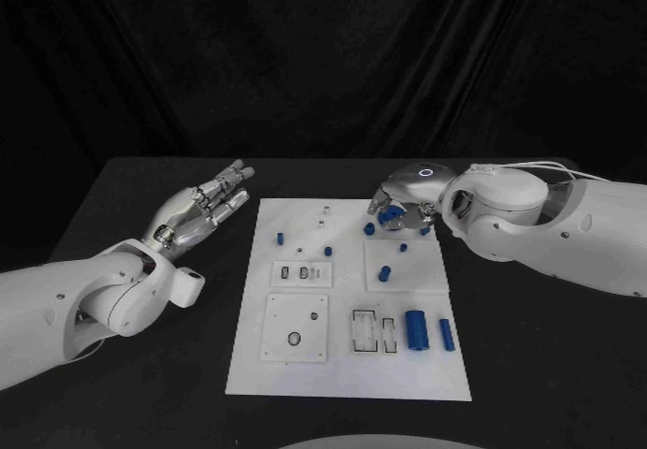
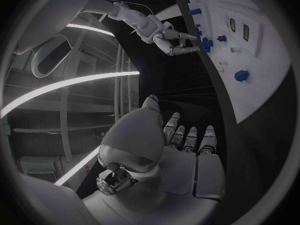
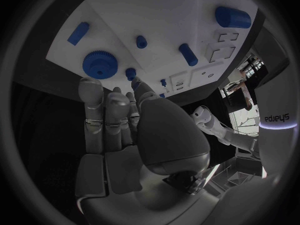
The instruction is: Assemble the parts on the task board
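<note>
A white task board (image 1: 270,374) lay flat in the middle of a black table (image 1: 135,187), and every place below is given relative to that board. Small blue parts were scattered over it: a round, ridged blue knob (image 1: 391,217) near the far edge, short blue pegs (image 1: 384,274) around the middle, and two larger blue cylinders (image 1: 417,330) lying side by side near the near right corner.

The right hand (image 1: 400,201) hovered over the board's far edge, right above the ridged knob. In the right wrist view its fingers (image 3: 94,110) were stretched out side by side toward the knob (image 3: 100,65), with nothing visibly held. Whether a fingertip already touched the knob could not be told.

The left hand (image 1: 202,208) sat off the board's left side, near its far corner, over bare table. Its fingers were extended and slightly spread, and it held nothing.

The parts looked like small, rigid plastic pieces, so they were probably light and stiff, unlikely to bend or break under a modest squeeze. Their smooth round sides might let the cylinders roll or slip. The knob seemed best taken around its ridged rim, where the grooves would give purchase. The pegs and cylinders seemed best pinched across their middles.
</note>
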`<action>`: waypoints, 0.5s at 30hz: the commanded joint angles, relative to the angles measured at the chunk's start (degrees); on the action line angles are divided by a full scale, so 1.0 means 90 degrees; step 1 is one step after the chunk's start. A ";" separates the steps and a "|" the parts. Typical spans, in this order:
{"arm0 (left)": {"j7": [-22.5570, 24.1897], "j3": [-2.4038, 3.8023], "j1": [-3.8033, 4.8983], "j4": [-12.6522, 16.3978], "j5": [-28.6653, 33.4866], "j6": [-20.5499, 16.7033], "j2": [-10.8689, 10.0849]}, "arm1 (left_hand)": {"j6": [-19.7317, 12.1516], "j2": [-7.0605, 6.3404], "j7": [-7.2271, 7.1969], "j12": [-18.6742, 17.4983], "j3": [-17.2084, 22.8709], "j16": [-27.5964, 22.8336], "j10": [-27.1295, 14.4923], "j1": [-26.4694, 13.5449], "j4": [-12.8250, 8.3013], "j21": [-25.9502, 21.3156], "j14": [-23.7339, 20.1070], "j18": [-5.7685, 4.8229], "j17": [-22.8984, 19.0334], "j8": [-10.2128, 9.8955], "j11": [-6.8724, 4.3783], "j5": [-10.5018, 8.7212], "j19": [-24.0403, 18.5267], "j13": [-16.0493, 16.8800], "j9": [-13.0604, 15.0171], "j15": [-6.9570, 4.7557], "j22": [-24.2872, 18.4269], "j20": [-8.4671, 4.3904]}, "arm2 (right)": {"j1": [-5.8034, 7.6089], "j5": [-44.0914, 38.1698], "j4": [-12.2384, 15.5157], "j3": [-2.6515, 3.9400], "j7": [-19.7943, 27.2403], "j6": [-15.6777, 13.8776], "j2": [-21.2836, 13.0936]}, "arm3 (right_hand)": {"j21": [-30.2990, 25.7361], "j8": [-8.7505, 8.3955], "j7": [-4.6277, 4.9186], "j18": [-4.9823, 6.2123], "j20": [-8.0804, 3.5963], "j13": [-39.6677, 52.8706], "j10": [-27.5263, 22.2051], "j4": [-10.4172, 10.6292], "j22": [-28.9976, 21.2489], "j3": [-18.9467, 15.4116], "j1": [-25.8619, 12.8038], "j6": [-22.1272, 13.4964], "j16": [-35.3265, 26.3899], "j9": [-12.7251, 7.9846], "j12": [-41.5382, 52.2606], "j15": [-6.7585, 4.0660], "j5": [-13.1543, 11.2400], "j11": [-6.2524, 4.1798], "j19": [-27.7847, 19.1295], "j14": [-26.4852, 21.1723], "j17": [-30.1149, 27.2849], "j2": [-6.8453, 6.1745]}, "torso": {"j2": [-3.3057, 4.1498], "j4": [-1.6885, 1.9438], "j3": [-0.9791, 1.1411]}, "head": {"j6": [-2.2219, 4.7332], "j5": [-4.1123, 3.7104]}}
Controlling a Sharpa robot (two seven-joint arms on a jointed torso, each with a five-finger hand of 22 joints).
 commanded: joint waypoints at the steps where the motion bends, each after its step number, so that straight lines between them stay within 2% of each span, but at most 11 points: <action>1: 0.0911 0.0007 0.0022 0.0027 -0.0129 -0.0031 -0.0010 | 0.0041 0.0014 0.0002 0.0011 -0.0018 -0.0024 0.0002 0.0059 0.0024 -0.0035 0.0009 0.0095 -0.0008 0.0019 0.0019 0.0032 -0.0047 0.0006 0.0007 -0.0002 -0.0010 -0.0014 | -0.0039 -0.0069 -0.0054 0.0003 0.0023 -0.0104 0.0043 | 0.0041 0.0037 0.0042 -0.0117 0.0003 -0.0001 0.0072 0.0047 0.0044 0.0015 -0.0046 0.0011 0.0045 0.0005 0.0024 0.0046 -0.0015 -0.0004 -0.0053 0.0145 0.0024 0.0008 | 0.0050 0.0004 0.0006 | 0.0023 -0.0037; 7: 0.0870 0.0007 0.0024 0.0001 -0.0138 0.0038 -0.0015 | 0.0085 0.0027 0.0012 0.0011 -0.0016 -0.0024 0.0003 0.0055 0.0025 -0.0036 0.0009 0.0094 -0.0008 0.0025 0.0032 0.0037 -0.0048 0.0007 0.0011 0.0009 -0.0010 -0.0010 | -0.0113 -0.0069 -0.0207 0.0003 0.0042 -0.0119 0.0194 | 0.0097 0.0001 0.0063 -0.0112 0.0022 -0.0018 0.0107 0.0009 0.0128 0.0143 0.0074 0.0002 0.0112 -0.0012 -0.0038 0.0063 0.0192 0.0015 -0.0107 0.0133 0.0045 -0.0001 | 0.0063 0.0003 0.0005 | 0.0041 -0.0026; 15: 0.0855 0.0007 0.0025 -0.0001 -0.0140 0.0089 -0.0017 | 0.0111 0.0043 0.0046 0.0008 -0.0020 -0.0024 -0.0011 0.0040 0.0028 -0.0043 0.0009 0.0095 -0.0008 0.0027 0.0072 0.0012 -0.0056 0.0003 0.0013 -0.0003 -0.0015 -0.0001 | -0.0186 -0.0069 -0.0365 0.0003 0.0144 -0.0265 0.0326 | 0.0235 0.0028 0.0080 -0.0134 0.0051 -0.0012 0.0213 0.0100 0.0317 0.0217 0.0011 0.0117 0.0262 -0.0003 -0.0060 0.0107 0.0134 0.0031 -0.0103 0.0148 0.0166 -0.0007 | 0.0063 0.0006 0.0005 | 0.0021 0.0009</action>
